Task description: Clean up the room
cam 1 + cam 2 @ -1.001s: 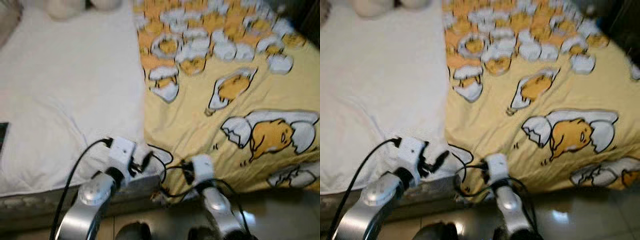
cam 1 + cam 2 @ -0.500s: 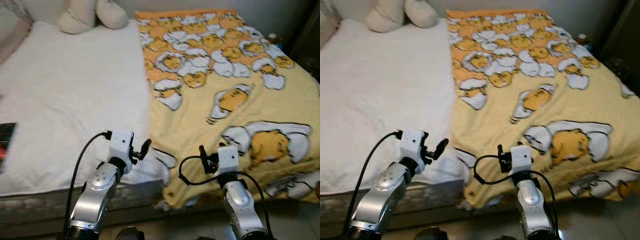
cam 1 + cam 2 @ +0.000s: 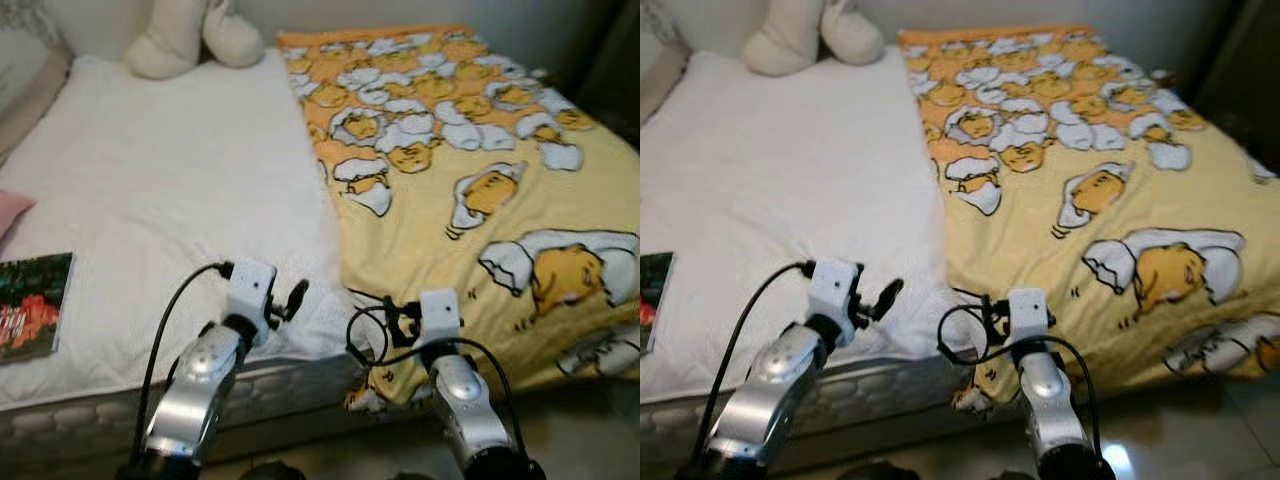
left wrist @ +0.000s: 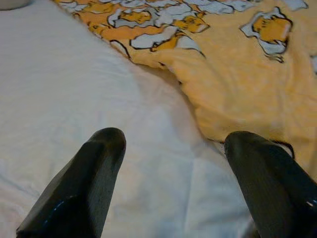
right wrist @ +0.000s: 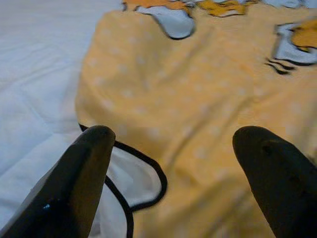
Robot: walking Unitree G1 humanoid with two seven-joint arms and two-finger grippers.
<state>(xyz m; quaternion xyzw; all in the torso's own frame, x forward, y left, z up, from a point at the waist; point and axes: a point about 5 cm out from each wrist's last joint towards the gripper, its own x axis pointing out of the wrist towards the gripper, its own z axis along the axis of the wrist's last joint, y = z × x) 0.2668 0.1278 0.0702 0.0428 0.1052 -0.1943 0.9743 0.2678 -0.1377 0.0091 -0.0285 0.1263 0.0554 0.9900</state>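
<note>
- At the near edge of the bed (image 3: 150,200), we hold both grippers low and forward with nothing in them: the left gripper (image 4: 171,183) has its jaws spread wide over the white sheet (image 3: 170,190), and the right gripper (image 5: 176,183) has its jaws just as wide over the yellow blanket (image 3: 480,190).
- Between the right jaws lies the blanket's near corner (image 5: 133,183), its black-edged white patch resting on the sheet; we judge the arm is set there to take that corner.
- We judge the left jaws sit beside the blanket's long edge (image 4: 163,74) for the same reason: two holds on one edge would let us draw the blanket across the bare half of the bed.
- Farther out, the blanket covers the bed's right half and hangs over the foot, while the left half is bare sheet.
- A book (image 3: 30,305) lies flat near the sheet's left edge, with something pink (image 3: 10,210) just beyond it.
- A cream plush toy (image 3: 195,35) sits at the head of the bed.
- Cut off or unclear: the toy's upper part, most of the pink thing and the book's left edge lie outside the head views.
- We cannot tell how far the blanket hangs down at the foot, and the dark strip at far right is too dim to name.
</note>
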